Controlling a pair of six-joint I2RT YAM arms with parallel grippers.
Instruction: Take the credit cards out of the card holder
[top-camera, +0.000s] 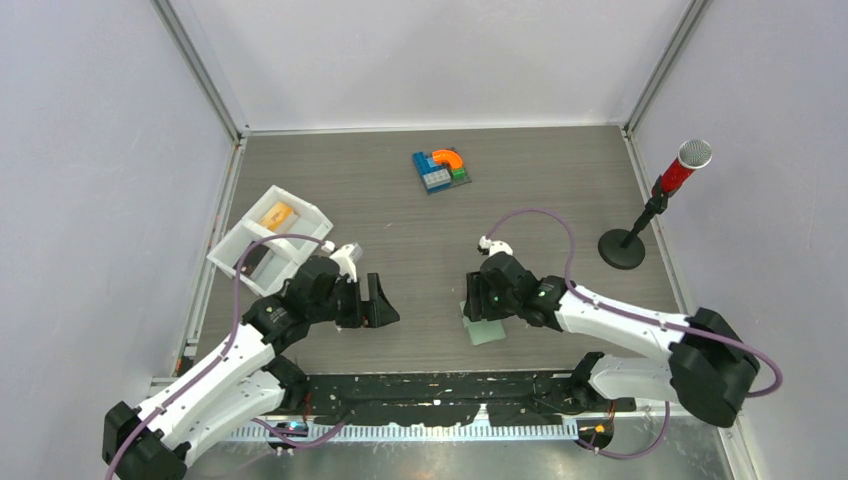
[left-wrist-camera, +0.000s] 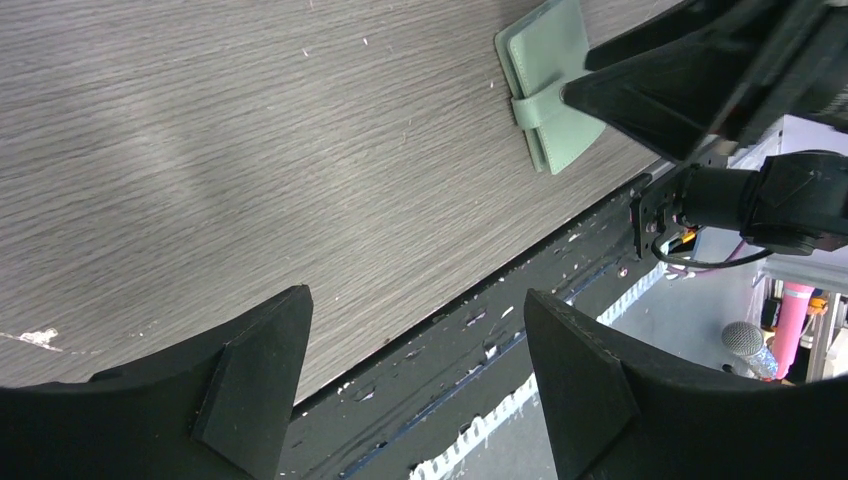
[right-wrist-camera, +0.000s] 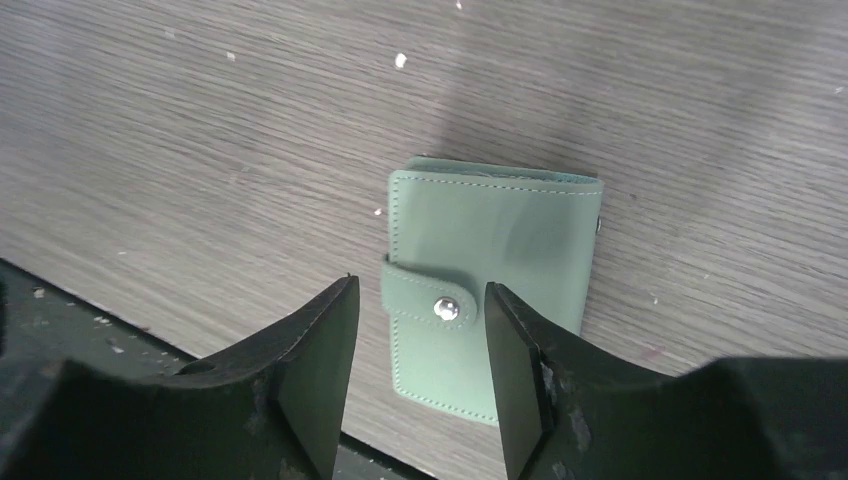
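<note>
The sage green card holder lies closed near the table's front edge, its snap tab fastened. It also shows in the right wrist view and the left wrist view. My right gripper hovers just above it, open, with the tab between its fingers, touching nothing. My left gripper is open and empty to the holder's left, over the table top. An orange card and a dark card lie in the white tray.
The white two-compartment tray sits at the left by the wall. A blue-orange-green toy block cluster is at the back centre. A red microphone on a black stand is at the right. A black rail runs along the front edge.
</note>
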